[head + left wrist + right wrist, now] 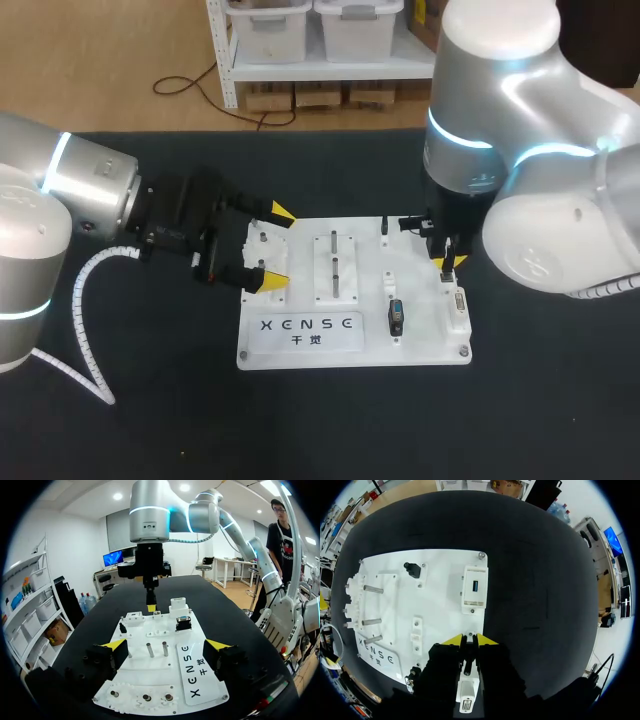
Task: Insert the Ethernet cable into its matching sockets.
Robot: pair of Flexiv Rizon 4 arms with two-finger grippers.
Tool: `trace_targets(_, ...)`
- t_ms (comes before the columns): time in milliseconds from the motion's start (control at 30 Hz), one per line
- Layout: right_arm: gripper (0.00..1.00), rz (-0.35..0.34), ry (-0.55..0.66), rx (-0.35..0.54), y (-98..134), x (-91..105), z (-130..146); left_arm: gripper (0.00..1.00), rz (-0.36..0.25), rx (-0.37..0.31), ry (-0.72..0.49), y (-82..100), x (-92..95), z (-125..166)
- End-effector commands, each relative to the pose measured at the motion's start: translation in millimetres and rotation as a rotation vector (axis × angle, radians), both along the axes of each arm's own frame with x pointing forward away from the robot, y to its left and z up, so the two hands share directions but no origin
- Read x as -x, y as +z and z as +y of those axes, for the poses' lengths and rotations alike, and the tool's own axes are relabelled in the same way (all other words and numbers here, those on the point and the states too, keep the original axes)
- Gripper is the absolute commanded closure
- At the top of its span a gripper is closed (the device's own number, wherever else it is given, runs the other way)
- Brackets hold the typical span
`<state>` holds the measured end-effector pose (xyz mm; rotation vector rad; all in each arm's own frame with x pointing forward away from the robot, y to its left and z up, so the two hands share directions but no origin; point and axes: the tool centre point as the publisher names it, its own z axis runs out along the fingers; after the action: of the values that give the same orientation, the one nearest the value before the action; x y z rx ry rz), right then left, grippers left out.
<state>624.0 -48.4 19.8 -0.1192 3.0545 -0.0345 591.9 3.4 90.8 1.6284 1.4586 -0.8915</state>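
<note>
Hovering over the white board's (300, 345) right edge, right gripper (470, 641) is pinching, probably, the Ethernet plug (467, 657), long axis lying along the fingers; white socket block (457, 308) is sitting just beside. Left gripper (277, 247) is hanging spread and empty, farther off.

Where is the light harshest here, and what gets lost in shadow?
Head view: glare whitens the right arm. Right wrist view: the white board shines, the right gripper is dark. Left wrist view: the white board evenly lit.
</note>
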Motion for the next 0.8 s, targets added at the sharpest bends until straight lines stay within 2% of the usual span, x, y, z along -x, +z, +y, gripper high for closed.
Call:
trace_targets(33, 1.0, 0.004, -0.002, 0.004, -15.8, -0.1, 1.8, 0.0, -0.004, 0.005, 0.002, -1.4, 0.9, 0.9)
trace_targets(333, 1.0, 0.013, -0.013, 0.019, -23.5, 2.9, -1.0, 0.0, -0.004, 0.005, 0.002, -1.4, 0.9, 0.9)
trace_targets(533, 1.0, 0.0, -0.013, 0.033, -20.4, 2.5, -2.1, 0.0, -0.004, 0.005, 0.002, -1.4, 0.9, 0.9)
trace_targets(567, 0.56, -0.003, -0.016, 0.036, -18.2, 2.6, -3.1, 0.0, -0.004, 0.005, 0.002, -1.4, 0.9, 0.9)
trace_targets(600, 0.0, -0.011, -0.024, 0.025, -17.2, 2.4, -4.5, 0.0, -0.004, 0.005, 0.002, -1.4, 0.9, 0.9)
trace_targets(800, 0.0, -0.011, -0.024, 0.025, -17.2, 2.4, -4.5, 0.0, -0.004, 0.005, 0.002, -1.4, 0.9, 0.9)
